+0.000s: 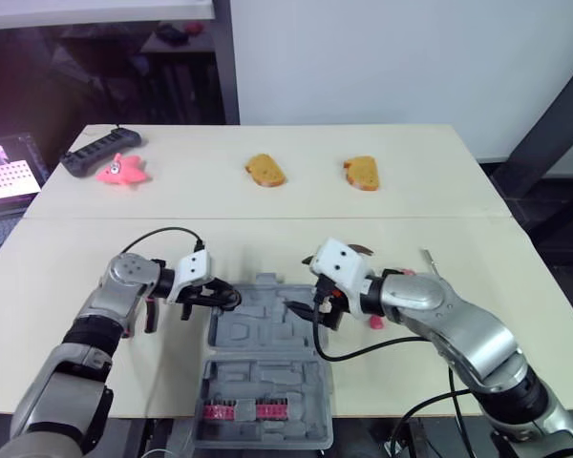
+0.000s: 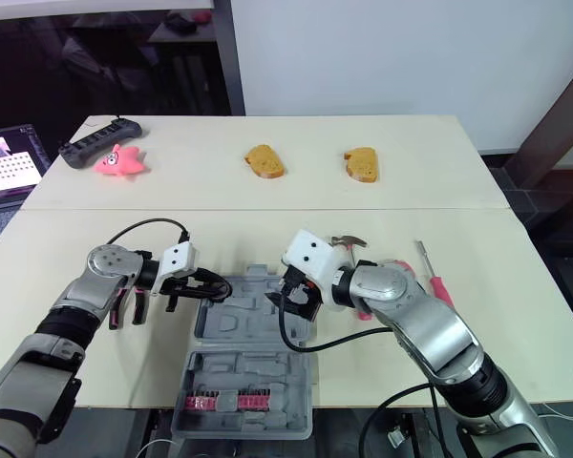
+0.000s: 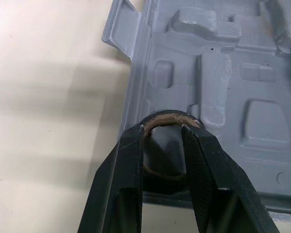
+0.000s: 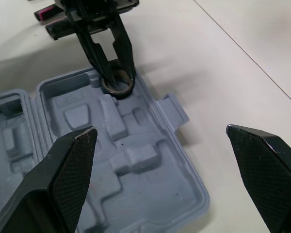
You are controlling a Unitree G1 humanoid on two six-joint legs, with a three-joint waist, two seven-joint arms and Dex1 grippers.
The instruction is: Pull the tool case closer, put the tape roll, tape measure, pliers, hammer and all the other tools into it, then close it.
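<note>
Your left gripper (image 3: pixel 166 131) is clamped narrow on the dark tape roll with the brown cardboard core (image 3: pixel 169 117), one finger inside the ring and one outside. The roll hangs in a recess at the left edge of the far half of the open grey moulded plastic tool case (image 1: pixel 267 324). You cannot tell whether the roll touches the case floor.

Your right gripper (image 4: pixel 160 130) is spread wide and holds nothing. It hovers over the right side of that same far half, facing the left gripper across the tray.

The case lies open and flat at the near edge of the pale wooden table (image 1: pixel 267 239), and its near half reaches past that edge. A row of red bits (image 1: pixel 239 411) sits in the near half.

The black-and-red-handled pliers (image 2: pixel 126 303) lie on the table just beside the case's left side, under your left wrist. The metal hammer head (image 2: pixel 348 241) shows just behind your right wrist. The red-handled screwdriver (image 2: pixel 434 280) lies further right, towards the table's right edge.

Along the far edge sit a black controller (image 1: pixel 100 151) and a pink star-shaped toy (image 1: pixel 122 170) near the left corner. Two brown bread-shaped pieces (image 1: pixel 265 170) (image 1: pixel 361 173) lie around the middle.
</note>
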